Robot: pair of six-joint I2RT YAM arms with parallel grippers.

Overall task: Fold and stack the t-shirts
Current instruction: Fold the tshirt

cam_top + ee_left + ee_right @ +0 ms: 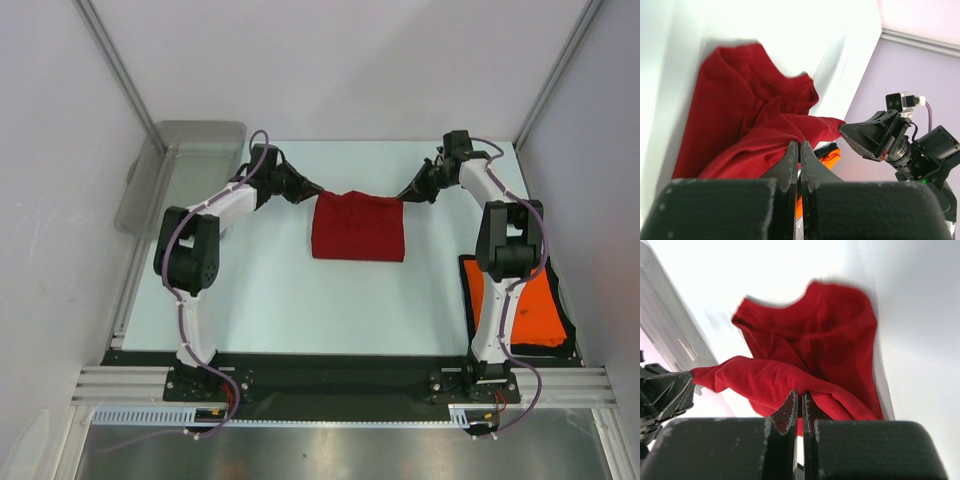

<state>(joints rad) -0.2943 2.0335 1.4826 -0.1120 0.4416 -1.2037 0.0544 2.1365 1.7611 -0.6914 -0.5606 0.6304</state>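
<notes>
T-shirt (pixel 357 228) pinched — left gripper (pixel 312 193); right gripper (pixel 403 194)

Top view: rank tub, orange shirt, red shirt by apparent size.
1. Largest: tub.
2. Next: orange shirt, though the right arm hides part of the shirt.
3. Smallest: red shirt.
</notes>
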